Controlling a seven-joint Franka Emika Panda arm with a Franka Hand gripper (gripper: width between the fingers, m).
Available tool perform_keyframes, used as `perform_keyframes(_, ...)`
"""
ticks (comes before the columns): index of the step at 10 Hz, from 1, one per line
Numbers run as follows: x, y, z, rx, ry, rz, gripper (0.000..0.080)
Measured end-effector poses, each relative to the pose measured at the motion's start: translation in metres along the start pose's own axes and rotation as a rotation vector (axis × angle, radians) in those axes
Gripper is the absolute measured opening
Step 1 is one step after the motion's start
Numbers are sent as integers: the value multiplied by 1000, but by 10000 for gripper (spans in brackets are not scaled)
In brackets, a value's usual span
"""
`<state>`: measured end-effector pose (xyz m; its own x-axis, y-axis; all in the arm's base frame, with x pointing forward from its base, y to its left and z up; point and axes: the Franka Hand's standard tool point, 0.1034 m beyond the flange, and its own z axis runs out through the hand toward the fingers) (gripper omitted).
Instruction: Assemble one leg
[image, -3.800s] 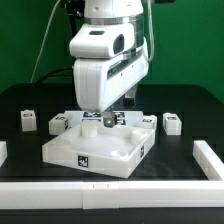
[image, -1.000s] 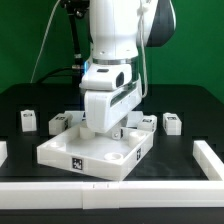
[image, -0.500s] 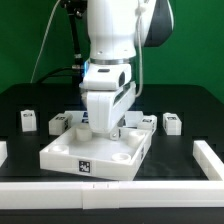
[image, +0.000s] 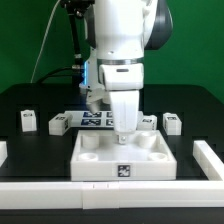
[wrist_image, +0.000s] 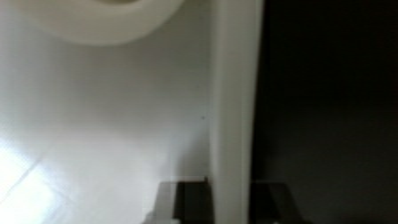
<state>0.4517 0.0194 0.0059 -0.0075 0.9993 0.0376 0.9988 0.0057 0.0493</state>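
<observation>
Pincer (image: 123, 137) pinches the socketed tabletop's (image: 95, 168) far rim, apparently to position it on the desk (image: 30, 150) for fitting. Two legs stand untouched at 3 o'clock of the pincer; others at 9 o'clock.

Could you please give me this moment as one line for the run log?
stage: no leg picked | hand: shut on rim of square top | legs: loose on table

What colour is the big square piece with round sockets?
The piece is white, with a black-and-white marker on its front; best in exterior view.
</observation>
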Motion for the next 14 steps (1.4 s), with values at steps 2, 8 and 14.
perform_keyframes(2,-1,0,0,0,0,3,58)
perform_keyframes(8,34,17,2,33,-14,-18,58)
perform_keyframes(14,54,30,3,39,-19,-3,58)
